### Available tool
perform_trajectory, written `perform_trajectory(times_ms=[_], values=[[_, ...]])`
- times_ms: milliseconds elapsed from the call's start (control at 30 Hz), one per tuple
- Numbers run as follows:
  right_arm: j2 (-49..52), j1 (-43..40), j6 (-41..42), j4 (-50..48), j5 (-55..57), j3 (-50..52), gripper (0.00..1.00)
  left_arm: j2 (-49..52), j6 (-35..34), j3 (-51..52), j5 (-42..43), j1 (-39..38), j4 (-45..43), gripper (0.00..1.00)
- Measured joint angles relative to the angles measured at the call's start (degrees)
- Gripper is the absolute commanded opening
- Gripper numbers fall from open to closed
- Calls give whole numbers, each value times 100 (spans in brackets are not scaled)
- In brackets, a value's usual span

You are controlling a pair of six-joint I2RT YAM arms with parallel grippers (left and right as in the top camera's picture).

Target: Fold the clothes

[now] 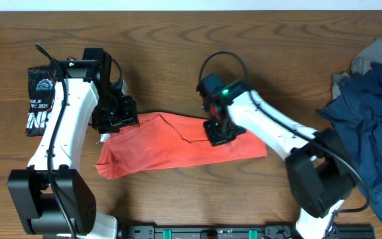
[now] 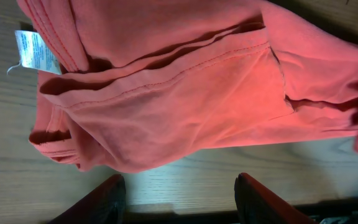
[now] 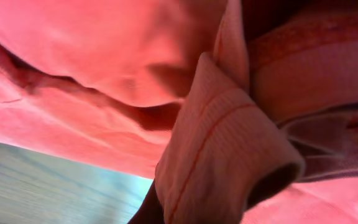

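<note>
The coral-red shirt (image 1: pixel 171 145) lies bunched into a long strip across the middle of the table. My left gripper (image 1: pixel 117 117) hovers at the strip's upper left end. In the left wrist view its jaws (image 2: pixel 182 194) stand open over bare wood, just off the shirt's hem (image 2: pixel 185 93). A white care label (image 2: pixel 35 51) sticks out at that end. My right gripper (image 1: pixel 219 130) is down on the strip's right half, shut on a raised fold of the shirt (image 3: pixel 225 155). That fold hides its fingertips.
A black printed garment (image 1: pixel 42 99) lies flat at the far left. A navy blue pile (image 1: pixel 370 119) with a grey garment (image 1: pixel 370 58) under it fills the right edge. The table's front edge (image 1: pixel 191 229) runs well below the shirt.
</note>
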State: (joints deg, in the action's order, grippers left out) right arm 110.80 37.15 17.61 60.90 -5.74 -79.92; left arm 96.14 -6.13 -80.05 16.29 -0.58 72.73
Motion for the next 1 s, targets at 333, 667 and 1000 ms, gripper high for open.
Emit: perform_trajectory(times_ms=[333, 667, 1000], values=[[20, 562, 179, -557, -129, 0, 24, 0, 0, 0, 0, 0, -31, 58], [2, 476, 63, -638, -184, -162, 27, 0, 13, 0, 0, 0, -35, 65], [-1117, 127, 136, 22, 881, -367, 99, -2, 15, 72, -505, 2, -46, 93]])
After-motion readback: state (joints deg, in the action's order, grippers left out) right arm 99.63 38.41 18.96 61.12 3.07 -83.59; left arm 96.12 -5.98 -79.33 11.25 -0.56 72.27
